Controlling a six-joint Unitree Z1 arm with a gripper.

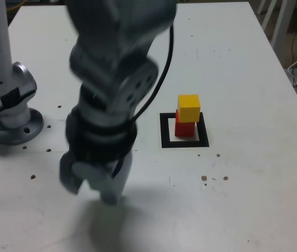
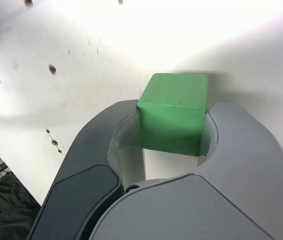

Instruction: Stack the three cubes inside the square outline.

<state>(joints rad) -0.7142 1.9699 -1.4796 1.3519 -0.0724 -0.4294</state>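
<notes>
Green cube (image 2: 174, 112) sits clamped between the gripper (image 2: 174, 127) jaws, one jaw pressed to each side face; wrist view shows it plainly. In the exterior view the cube itself is hidden behind the blurred gripper (image 1: 98, 181), which is low over the table (image 1: 253, 199) at the near left, well apart from the outline. Square outline (image 1: 165, 131) lies right of centre in the exterior view. Red cube (image 1: 184, 127) stands on its white centre. Yellow cube (image 1: 189, 107) rests on top of the red one, offset slightly toward the exterior view's right. Arm's base (image 1: 9, 113) is at far left.
</notes>
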